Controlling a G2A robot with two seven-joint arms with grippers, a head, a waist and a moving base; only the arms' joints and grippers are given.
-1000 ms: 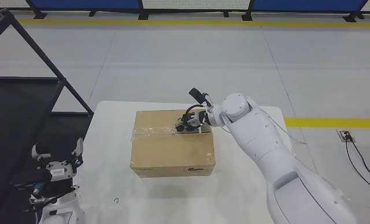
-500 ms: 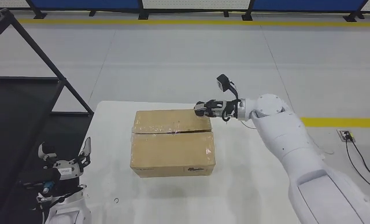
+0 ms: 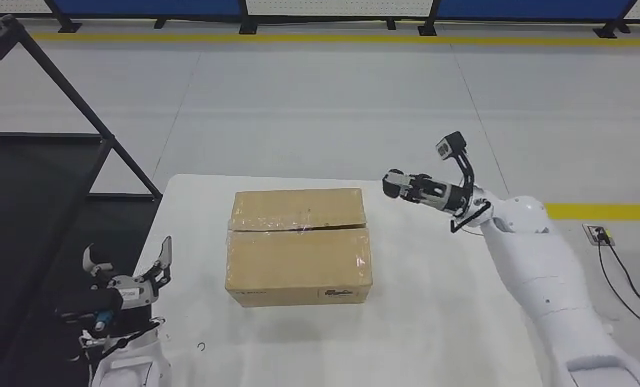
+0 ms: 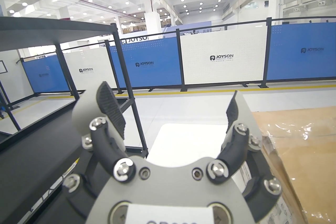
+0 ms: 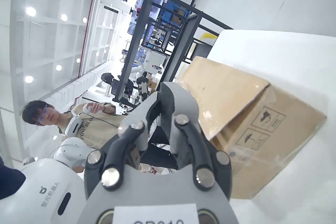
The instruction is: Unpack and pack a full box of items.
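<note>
The closed brown taped cardboard box (image 3: 298,249) hides its contents. Beside its far corner hovers the right claw (image 3: 388,183), slightly open and empty; the left claw (image 3: 127,272) gapes empty, well apart.

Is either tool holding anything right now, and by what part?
Nothing. The left tool is open and empty; the right tool is slightly open with nothing visible in it, clear of the box.

Box (image 5: 262,128) side is showing handling symbols; fence panels (image 4: 223,70) are carrying logo print; white label (image 4: 168,213) is getting cut off, unreadable.
</note>
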